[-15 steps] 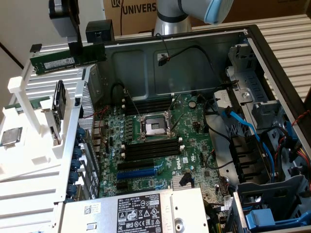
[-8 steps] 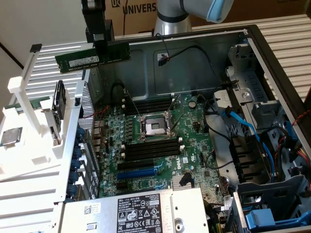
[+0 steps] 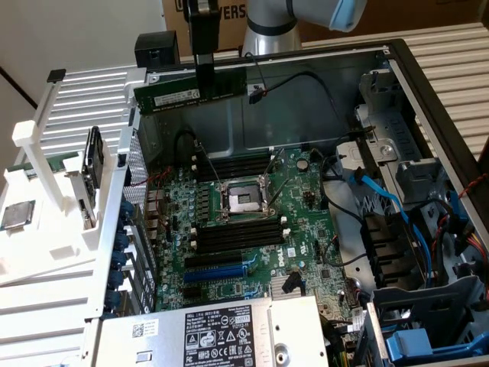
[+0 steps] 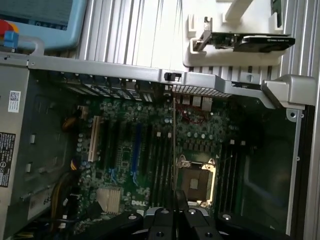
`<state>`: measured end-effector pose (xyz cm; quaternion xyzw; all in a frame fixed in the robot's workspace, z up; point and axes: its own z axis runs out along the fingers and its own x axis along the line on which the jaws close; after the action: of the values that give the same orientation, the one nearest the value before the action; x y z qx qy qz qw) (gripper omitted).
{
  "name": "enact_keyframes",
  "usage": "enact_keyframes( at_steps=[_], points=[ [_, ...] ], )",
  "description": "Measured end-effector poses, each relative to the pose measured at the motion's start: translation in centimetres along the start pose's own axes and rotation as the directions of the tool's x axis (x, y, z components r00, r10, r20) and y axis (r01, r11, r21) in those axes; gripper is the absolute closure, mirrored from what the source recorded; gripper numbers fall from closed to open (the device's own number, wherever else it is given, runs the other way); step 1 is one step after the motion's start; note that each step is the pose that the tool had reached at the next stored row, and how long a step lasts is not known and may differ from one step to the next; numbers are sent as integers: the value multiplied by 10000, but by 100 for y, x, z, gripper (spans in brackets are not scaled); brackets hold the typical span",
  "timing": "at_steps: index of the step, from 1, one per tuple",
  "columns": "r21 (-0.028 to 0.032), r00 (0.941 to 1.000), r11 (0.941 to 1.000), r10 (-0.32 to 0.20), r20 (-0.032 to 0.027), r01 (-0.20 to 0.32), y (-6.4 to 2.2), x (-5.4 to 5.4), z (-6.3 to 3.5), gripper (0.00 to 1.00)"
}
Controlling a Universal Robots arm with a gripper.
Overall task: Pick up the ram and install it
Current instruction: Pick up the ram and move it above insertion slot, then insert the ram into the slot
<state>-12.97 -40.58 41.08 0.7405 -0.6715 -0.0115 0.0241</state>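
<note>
In the exterior view I see the black end effector [image 3: 205, 67] coming down from the top edge of the frame, left of centre, closed on the ram [image 3: 191, 90], a long thin green circuit-board stick with a white label strip. The ram hangs level in the air at the upper left of the open grey metal computer case [image 3: 321, 99], above the case's rear wall and clear of the board below. In the middle of the frame lies the green motherboard [image 3: 306, 222] with its square silver processor socket [image 3: 242, 200]. Long black memory slots [image 3: 237, 233] run just below the socket and another set sits just above it. A blue expansion slot [image 3: 218, 271] lies lower still. At the frame's left a white plastic rack [image 3: 46, 191] holds other parts. Blue cables [image 3: 382, 195] run through the right side of the case.

In the wrist view I look down past the end effector's fingers [image 4: 161, 220] at the bottom centre of the frame. They are clamped on the ram [image 4: 174, 150], which shows edge-on as a thin line rising up the middle of the frame, over the motherboard [image 4: 125, 150] and next to the processor socket [image 4: 196, 180]. The case's metal edge [image 4: 100, 67] crosses the upper part, and the white rack [image 4: 230, 55] sits at the upper right.
</note>
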Motion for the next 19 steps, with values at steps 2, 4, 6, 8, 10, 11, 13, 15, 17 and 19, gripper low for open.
enact_keyframes(
  at_steps=[2,4,6,8,10,11,13,15,17,19],
  points=[
    [15,10000,10000,42,2,-42,-54,5,38,88],
    [29,9999,9999,131,3,-131,-107,9,91,88],
    [33,9998,9998,211,9,-211,-135,10,160,88],
    [32,9996,9996,276,12,-276,-160,11,231,88],
    [31,9996,9995,300,13,-300,-187,12,267,88],
    [32,9995,9995,312,15,-312,-209,14,284,88],
    [31,9994,9994,348,16,-348,-271,19,336,88],
    [30,9993,9993,366,17,-366,-277,19,356,88],
    [30,9993,9993,365,16,-365,-277,19,355,88],
    [30,9993,9993,365,17,-366,-277,19,356,88]
  ],
)
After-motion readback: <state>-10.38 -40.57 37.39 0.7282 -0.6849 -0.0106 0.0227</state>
